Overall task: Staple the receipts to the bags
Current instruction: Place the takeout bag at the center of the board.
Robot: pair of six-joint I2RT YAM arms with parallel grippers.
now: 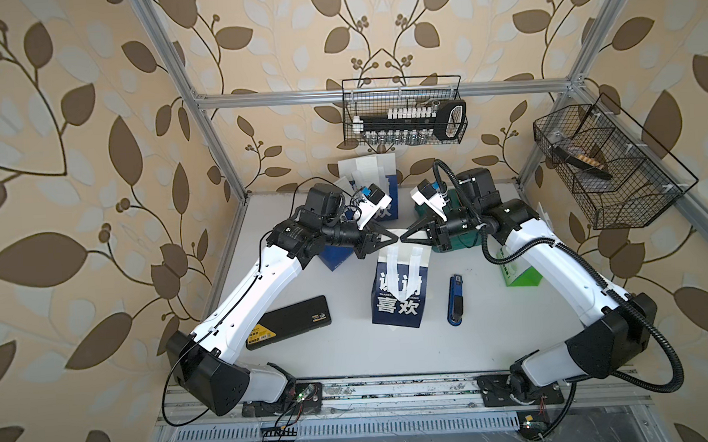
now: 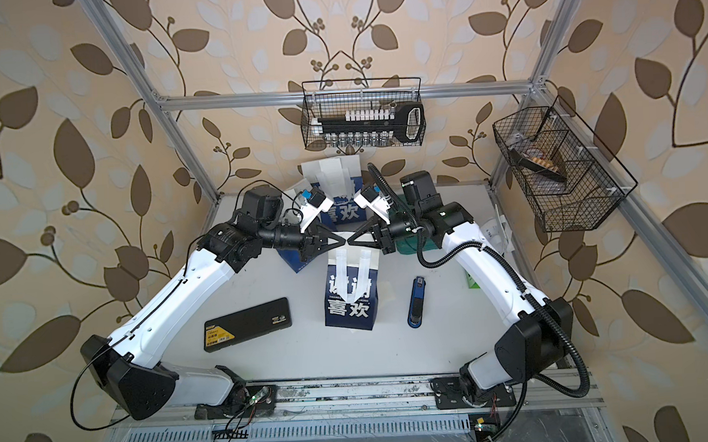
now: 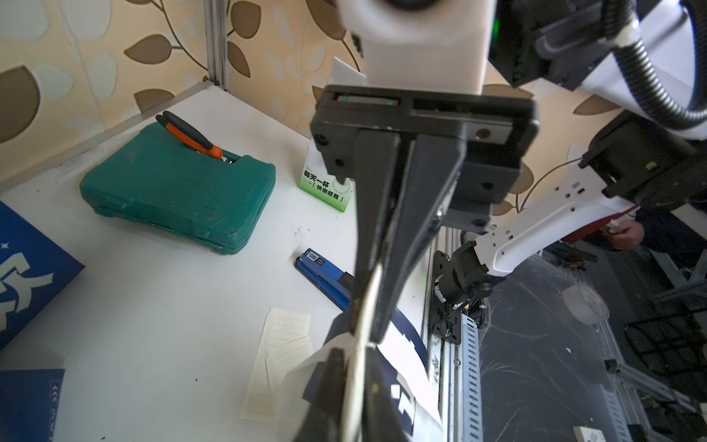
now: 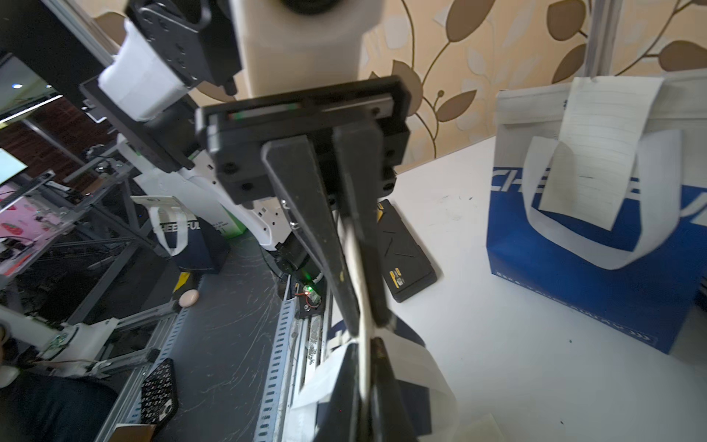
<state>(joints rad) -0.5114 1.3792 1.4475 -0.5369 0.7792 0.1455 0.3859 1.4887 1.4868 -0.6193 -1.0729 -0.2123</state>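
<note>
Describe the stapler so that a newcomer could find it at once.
On the white table, find the navy bag in the middle. Beside it, toward the right arm, lies the stapler: slim and blue, unlike the wide black case.

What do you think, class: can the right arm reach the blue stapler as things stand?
Probably yes: the stapler lies uncovered near that arm, though the right gripper, shut on the navy bag's pale top edge, must release first.
</note>
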